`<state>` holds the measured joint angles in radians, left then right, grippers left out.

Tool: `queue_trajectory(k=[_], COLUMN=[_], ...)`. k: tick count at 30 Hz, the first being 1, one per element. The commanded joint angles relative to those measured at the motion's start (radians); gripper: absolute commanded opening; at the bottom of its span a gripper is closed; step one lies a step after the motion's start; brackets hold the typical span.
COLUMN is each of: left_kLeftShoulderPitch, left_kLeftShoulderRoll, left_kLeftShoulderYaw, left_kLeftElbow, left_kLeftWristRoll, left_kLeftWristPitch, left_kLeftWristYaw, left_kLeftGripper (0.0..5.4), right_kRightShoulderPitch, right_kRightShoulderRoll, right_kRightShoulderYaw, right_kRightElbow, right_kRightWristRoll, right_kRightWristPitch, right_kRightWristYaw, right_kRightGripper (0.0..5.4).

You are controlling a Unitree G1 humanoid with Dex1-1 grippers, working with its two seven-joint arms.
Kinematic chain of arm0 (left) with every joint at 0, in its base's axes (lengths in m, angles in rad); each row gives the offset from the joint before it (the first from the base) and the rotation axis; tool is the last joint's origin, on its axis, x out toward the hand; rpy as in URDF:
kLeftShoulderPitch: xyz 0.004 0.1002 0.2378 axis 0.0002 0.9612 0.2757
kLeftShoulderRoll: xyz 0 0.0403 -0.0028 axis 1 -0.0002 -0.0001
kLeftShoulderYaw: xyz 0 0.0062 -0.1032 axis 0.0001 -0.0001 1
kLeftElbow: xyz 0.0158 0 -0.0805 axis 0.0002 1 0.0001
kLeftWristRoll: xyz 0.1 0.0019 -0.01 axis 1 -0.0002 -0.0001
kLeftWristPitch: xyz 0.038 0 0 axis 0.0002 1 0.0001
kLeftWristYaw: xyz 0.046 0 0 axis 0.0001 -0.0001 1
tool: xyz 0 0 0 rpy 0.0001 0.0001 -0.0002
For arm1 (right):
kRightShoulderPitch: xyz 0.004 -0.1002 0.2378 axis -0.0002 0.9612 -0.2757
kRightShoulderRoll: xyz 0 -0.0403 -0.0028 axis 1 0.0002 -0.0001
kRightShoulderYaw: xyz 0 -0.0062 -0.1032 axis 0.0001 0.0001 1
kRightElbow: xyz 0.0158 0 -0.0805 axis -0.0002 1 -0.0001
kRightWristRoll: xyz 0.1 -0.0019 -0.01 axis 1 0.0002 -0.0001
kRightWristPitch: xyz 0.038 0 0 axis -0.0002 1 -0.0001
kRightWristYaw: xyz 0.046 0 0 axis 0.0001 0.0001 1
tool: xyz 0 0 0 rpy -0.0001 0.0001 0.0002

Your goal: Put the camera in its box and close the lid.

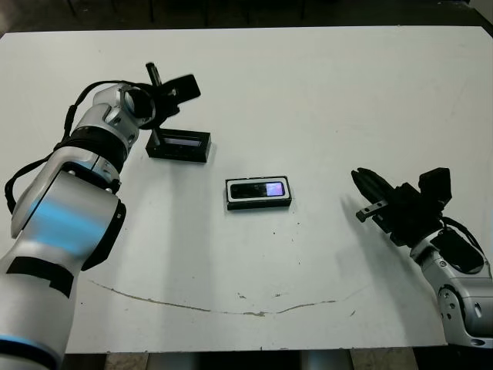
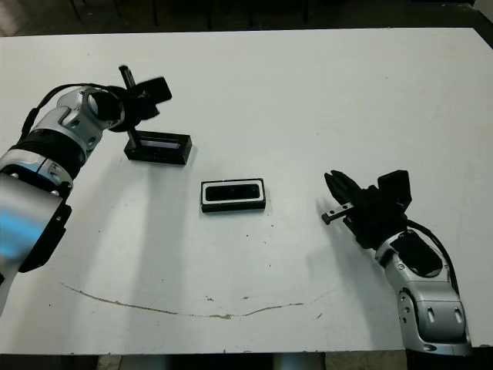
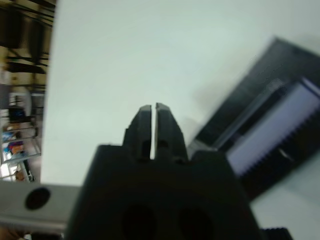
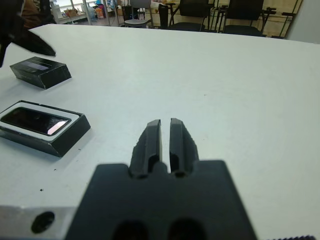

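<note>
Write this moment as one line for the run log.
camera: inside box | lid: off, beside left gripper, shut | right gripper: shut, empty, apart from box

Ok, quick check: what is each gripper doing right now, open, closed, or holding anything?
Left gripper: closed, empty, beside the lid.
Right gripper: closed, empty, away from the box.

camera (image 1: 259, 189) flat inside box (image 1: 259, 203) | lid (image 1: 179, 145) apart, off

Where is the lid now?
The lid lies on the table's left part, beside the left gripper, apart from the box holding the camera.
</note>
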<state>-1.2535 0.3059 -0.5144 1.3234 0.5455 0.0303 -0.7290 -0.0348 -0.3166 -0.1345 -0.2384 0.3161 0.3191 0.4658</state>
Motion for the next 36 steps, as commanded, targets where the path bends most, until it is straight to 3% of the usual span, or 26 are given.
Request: queue_trajectory(k=[1,8,13,24,29,36], left_kLeftShoulderPitch=[0.005,0.023,0.049,0.044,0.042,0.08], left_kLeftShoulderRoll=[-0.001,0.01,0.032,0.061,0.078,0.123], left_kLeftShoulderYaw=[-0.028,-0.026,-0.069,-0.073,-0.068,-0.074], left_kLeftElbow=[0.02,0.031,0.018,0.008,-0.007,-0.043], left_kLeftWristRoll=[0.038,0.046,0.085,0.092,0.082,0.087], left_kLeftWristPitch=[0.048,0.153,0.047,0.062,0.073,0.034], left_kLeftWristYaw=[-0.06,-0.129,-0.157,-0.253,-0.33,-0.397], left_kLeftGripper=[0.0,0.0,0.0,0.0,0.0,0.0], right_kRightShoulderPitch=[0.02,0.025,0.035,0.045,0.041,0.04], right_kRightShoulderRoll=[-0.004,-0.007,-0.004,-0.013,-0.008,-0.01], right_kRightShoulderYaw=[-0.007,-0.006,-0.015,-0.003,-0.002,-0.008], right_kRightElbow=[0.033,0.052,0.051,-0.019,-0.012,-0.066], right_kRightWristRoll=[0.004,0.009,0.034,0.026,0.024,0.049], right_kRightWristPitch=[-0.03,-0.077,-0.073,-0.014,-0.021,0.057], right_kRightWristYaw=[0.011,0.025,0.03,-0.01,-0.012,-0.04], right_kRightGripper=[0.02,0.02,0.02,0.02,0.02,0.02])
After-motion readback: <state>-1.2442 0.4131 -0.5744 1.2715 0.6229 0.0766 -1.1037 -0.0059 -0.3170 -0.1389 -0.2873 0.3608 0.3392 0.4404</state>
